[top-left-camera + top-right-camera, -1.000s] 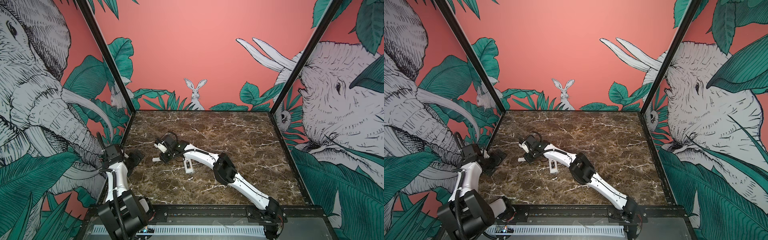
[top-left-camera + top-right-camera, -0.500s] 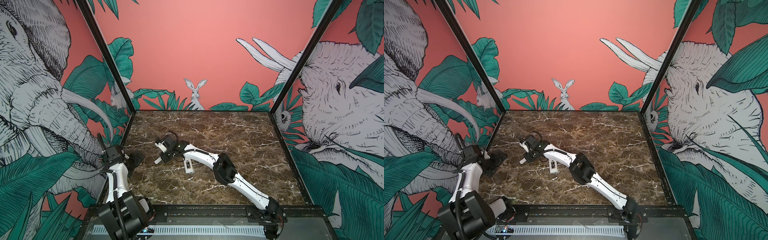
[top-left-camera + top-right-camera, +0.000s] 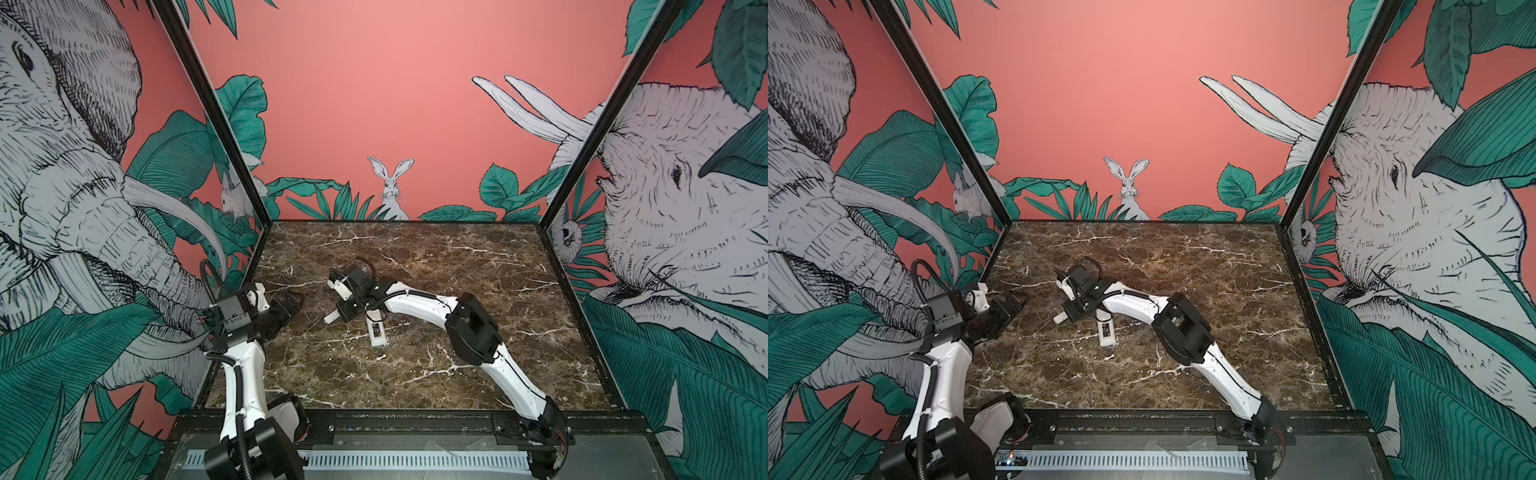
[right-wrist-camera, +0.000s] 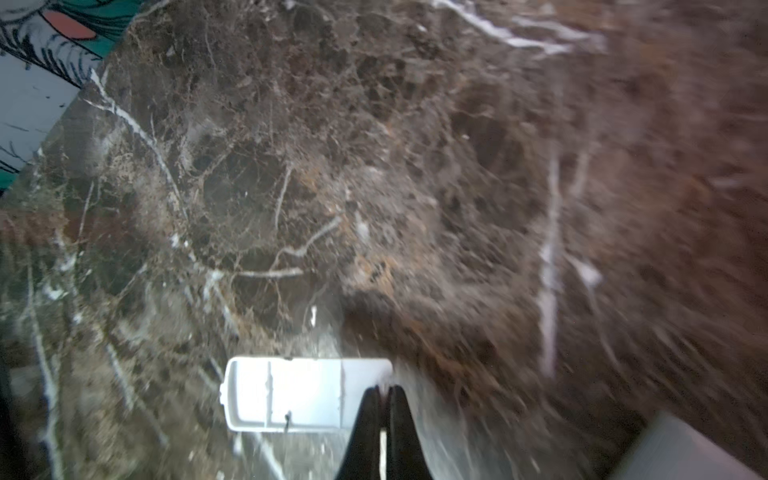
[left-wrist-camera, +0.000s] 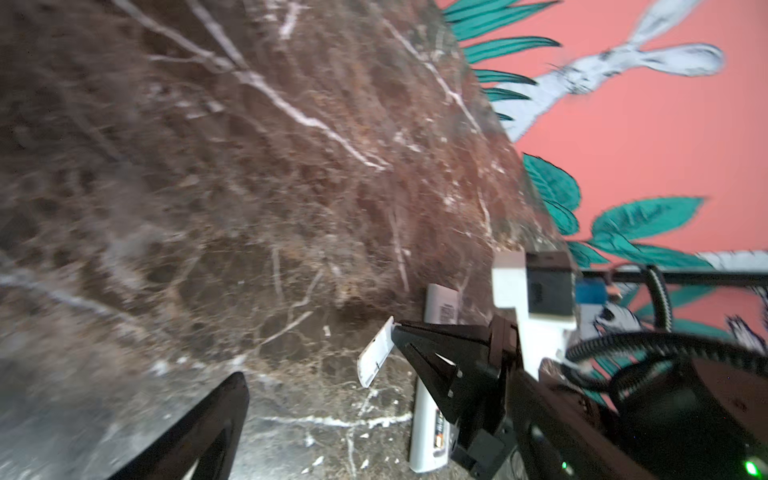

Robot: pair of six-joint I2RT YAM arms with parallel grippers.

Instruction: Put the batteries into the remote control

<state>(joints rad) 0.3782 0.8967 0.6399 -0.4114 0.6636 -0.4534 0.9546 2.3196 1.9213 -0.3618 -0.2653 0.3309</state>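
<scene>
While the remote control [image 3: 379, 338] lies back-up near the middle of the brown marble table [image 3: 457, 257], its battery bay stands uncovered and the batteries [image 5: 439, 433], dark with an orange mark, show inside it; the far end of the handset is hidden under the right arm in both top views. Just beside it, towards the table's left side, the right gripper [image 4: 384, 390] has its black fingertips pinched together on one end of a small white battery cover [image 4: 291, 395], whose ribbed inner face is turned to the wrist camera; the cover [image 5: 374, 357] is tilted and sticks out beyond the fingertips, clear of the remote; whether its low end touches the marble cannot be told. Well apart, at the table's left edge, the left gripper [image 3: 291, 303] hangs with its jaws spread wide and nothing between them. Behind, coral walls carry a painted rabbit [image 3: 390, 187], elephants and green leaves.
</scene>
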